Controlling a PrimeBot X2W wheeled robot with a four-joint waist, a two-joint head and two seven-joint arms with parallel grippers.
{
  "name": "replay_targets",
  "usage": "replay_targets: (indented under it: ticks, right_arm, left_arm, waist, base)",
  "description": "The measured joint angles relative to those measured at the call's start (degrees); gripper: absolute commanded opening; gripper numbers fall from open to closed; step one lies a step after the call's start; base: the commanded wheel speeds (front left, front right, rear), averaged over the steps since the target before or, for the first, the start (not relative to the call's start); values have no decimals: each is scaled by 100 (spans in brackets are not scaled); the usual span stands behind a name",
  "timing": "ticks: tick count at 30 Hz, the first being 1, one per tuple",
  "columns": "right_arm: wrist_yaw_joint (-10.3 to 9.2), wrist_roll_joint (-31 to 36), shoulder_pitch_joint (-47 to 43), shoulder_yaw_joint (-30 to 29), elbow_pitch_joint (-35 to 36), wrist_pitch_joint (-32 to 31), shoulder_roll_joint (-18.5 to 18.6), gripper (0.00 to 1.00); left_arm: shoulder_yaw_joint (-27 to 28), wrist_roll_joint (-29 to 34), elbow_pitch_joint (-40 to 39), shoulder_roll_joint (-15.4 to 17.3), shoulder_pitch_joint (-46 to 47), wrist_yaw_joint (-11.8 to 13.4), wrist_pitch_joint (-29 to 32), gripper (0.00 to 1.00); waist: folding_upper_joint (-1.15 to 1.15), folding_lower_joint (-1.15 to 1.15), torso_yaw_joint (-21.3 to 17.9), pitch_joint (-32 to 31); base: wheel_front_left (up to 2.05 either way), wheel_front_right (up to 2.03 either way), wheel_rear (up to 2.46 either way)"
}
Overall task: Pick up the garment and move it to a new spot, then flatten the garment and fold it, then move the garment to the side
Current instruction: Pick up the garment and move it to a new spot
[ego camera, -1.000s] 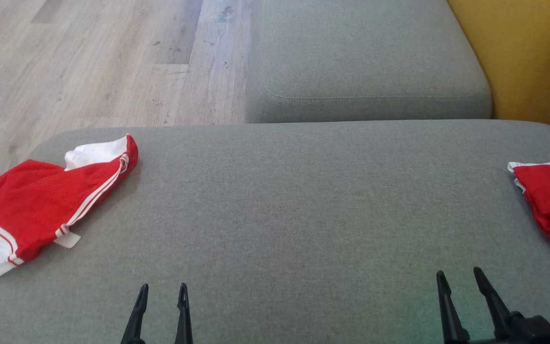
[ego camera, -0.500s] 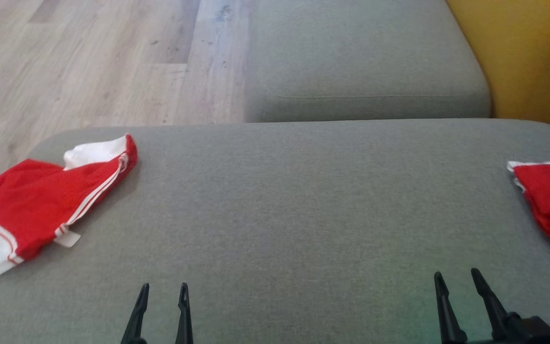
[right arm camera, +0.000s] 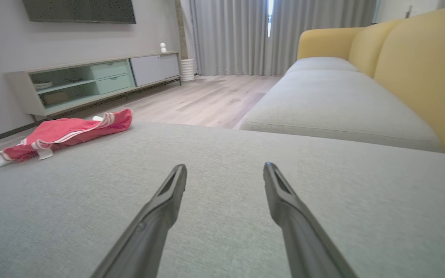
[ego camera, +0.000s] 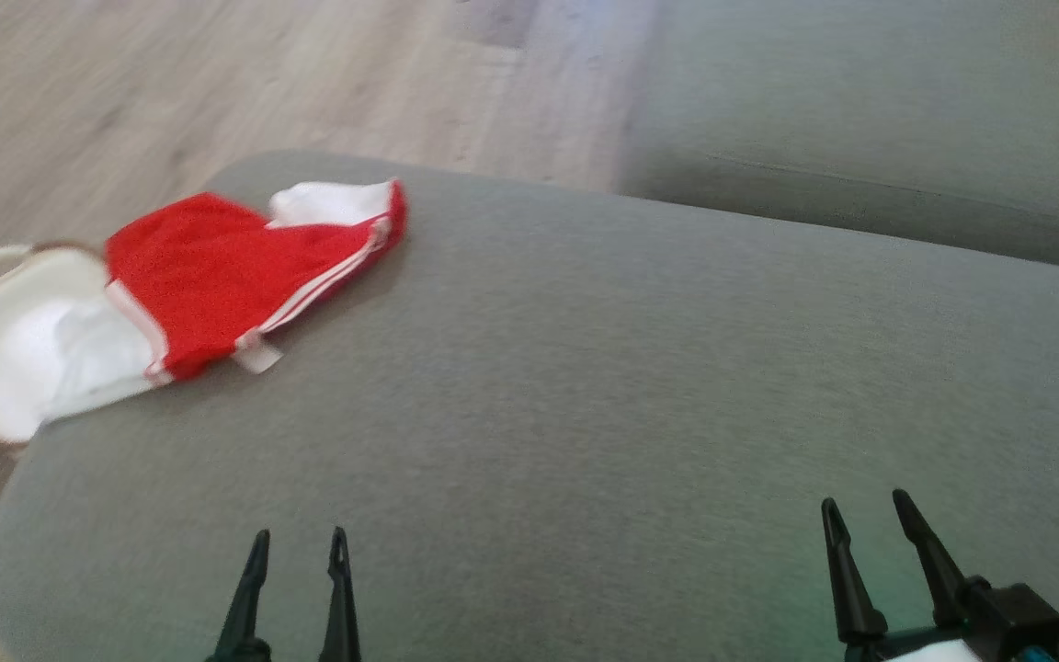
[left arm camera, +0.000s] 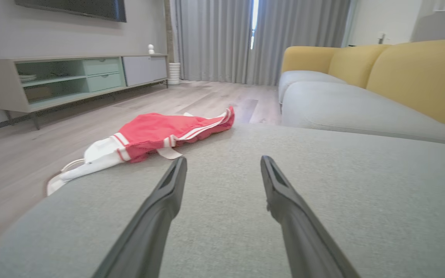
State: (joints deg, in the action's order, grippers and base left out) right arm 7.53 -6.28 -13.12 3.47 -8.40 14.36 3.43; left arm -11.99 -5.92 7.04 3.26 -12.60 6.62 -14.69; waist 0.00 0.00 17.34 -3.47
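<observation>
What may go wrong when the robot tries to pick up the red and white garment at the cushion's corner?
1. The garment lies at the cushion corner, its white part hanging over the edge; a nudge may slide it onto the floor.
2. It is bunched in layers, so the open left pincer may catch only one layer.
3. The head view is blurred, so aiming may be off.
</observation>
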Motion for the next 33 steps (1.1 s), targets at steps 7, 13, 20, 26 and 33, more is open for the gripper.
replay_targets:
  ticks: [7, 13, 20, 26, 33]
  right_arm:
    - [0, -22, 157, 68, 5, 0, 15, 100]
    - [0, -22, 193, 109, 9, 0, 116, 100]
    - [0, -22, 206, 178, 140, 0, 479, 100]
    - [0, -22, 531, 310, 278, 0, 1051, 100]
    - [0, -23, 949, 386, 502, 1, 1688, 100]
  left_arm:
    - [98, -7, -92, 0, 47, 49, 0, 100]
    - [123, -18, -178, -1, 50, 70, -1, 100]
    - [316, -15, -337, -5, 541, 99, -1, 100]
    - [541, -4, -289, -31, 1976, 102, -2, 100]
    - [709, -8, 1315, 99, 3965, 35, 523, 100]
  waist:
    - [0, 0, 698, 171]
    - [0, 0, 939, 378]
    - [0, 0, 870, 785]
    - [0, 1, 757, 1416]
    - [0, 2, 637, 2190]
  base:
    - [0, 0, 0]
    - [0, 0, 0]
    - [0, 0, 0]
    - [0, 0, 0]
    - [0, 0, 0]
